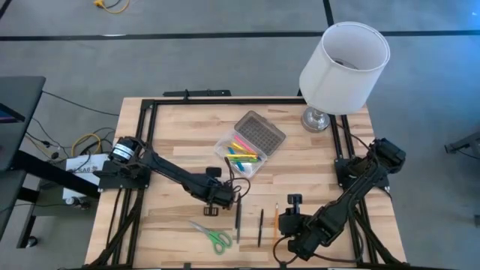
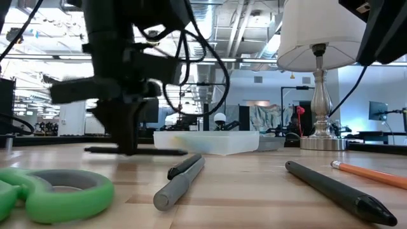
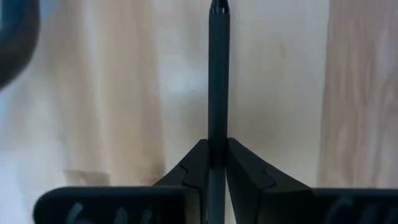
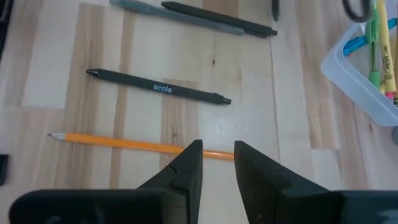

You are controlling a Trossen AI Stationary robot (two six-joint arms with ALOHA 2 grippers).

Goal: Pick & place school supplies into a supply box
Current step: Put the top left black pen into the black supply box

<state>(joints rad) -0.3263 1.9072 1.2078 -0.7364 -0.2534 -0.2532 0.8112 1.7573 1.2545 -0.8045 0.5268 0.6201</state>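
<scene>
Down at the table surface, the left gripper [image 1: 223, 196] has its two dark fingers [image 3: 245, 174] pinched tight on a slim black pen [image 3: 218, 93], the barrel running straight out between them over the pale wooden tabletop [image 1: 172, 142]. Just beyond it sits the small clear plastic rectangular case [image 1: 241, 156], its grey dot-textured lid [image 1: 260, 133] swung open, with pink, yellow, green and blue markers already lying inside. Nearer the front edge, the green-handled scissors [image 1: 213, 235] lie flat, with a grey pen [image 1: 238, 219] beside them. The right gripper [image 1: 287, 222] hovers over the front right of the table, fingers [image 4: 186, 165] parted and holding nothing, directly above an orange pencil [image 4: 124, 144]. Next to that pencil lies another black pen [image 4: 158, 87], and its barrel reads "scale" in white lettering. A white-shaded lamp [image 1: 344, 58] stands at the back right corner.
</scene>
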